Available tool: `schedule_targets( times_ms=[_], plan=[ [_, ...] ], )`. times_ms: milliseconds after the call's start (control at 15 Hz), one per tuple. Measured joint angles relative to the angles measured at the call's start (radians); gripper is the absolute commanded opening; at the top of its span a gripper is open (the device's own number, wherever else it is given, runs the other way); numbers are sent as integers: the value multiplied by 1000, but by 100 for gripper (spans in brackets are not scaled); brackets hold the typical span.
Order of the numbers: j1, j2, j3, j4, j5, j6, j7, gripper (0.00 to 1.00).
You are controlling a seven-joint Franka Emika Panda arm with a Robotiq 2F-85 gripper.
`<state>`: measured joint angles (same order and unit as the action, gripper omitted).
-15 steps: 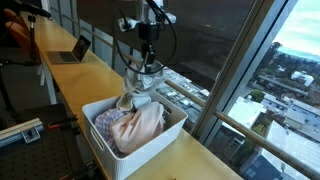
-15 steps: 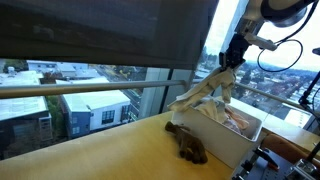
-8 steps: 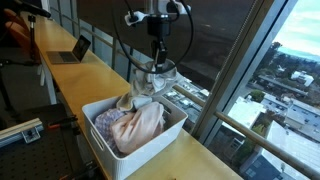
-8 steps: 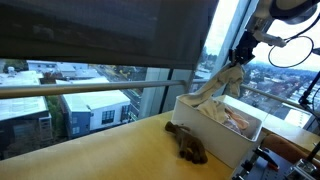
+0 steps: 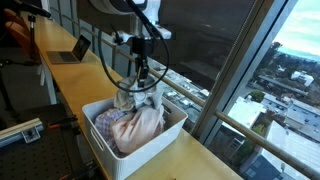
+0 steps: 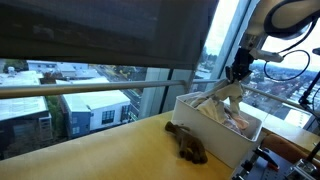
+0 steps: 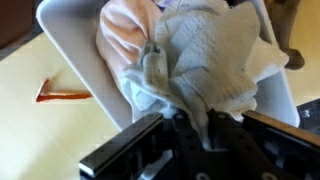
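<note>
Grey cloth filled the middle of the wrist view: the towel (image 7: 205, 55) was pinched at its bunched top between the closed fingers of the gripper (image 5: 140, 70), and the rest of it draped down and sideways. Its lower folds appeared to rest on the pink garment (image 5: 137, 128) heaped directly beneath the hand, inside the white bin (image 5: 172, 128). Whether the towel's hem also met the bin's wall could not be told.

Judged from this, the step in hand was a carry right over the bin, with the towel partly draped on the pile. Any move from here would call for a straight vertical path, so that the trailing cloth stayed within the bin's rim rather than catching on it. It would also call for a firm pinch, since only a small fold lay in the grip.

The bin stood under the hand on a long wooden counter (image 5: 60, 78) along a wall of windows (image 6: 90, 85) overlooking city rooftops. A brown crumpled thing (image 6: 188, 143) lay on the counter just outside the bin. A laptop (image 5: 72, 50) sat well away from the hand, farther down the counter.
</note>
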<state>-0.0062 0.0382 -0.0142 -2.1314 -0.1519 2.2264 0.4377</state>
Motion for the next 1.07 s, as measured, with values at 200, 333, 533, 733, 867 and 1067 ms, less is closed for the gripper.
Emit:
schedule_targets(
  times_ms=[200,333,533,733,867,1067],
  plan=[
    [24,37,11,-28,0,26,6,5],
    [27,59,11,-38,0,43,6,43],
    [24,82,-2,-50,0,59,6,57],
    [19,67,-16,-49,-25,61,7,79],
    [25,21,-14,-41,-75,55,23,93],
    [64,-64,31,-11,-136,19,68,100]
  ],
)
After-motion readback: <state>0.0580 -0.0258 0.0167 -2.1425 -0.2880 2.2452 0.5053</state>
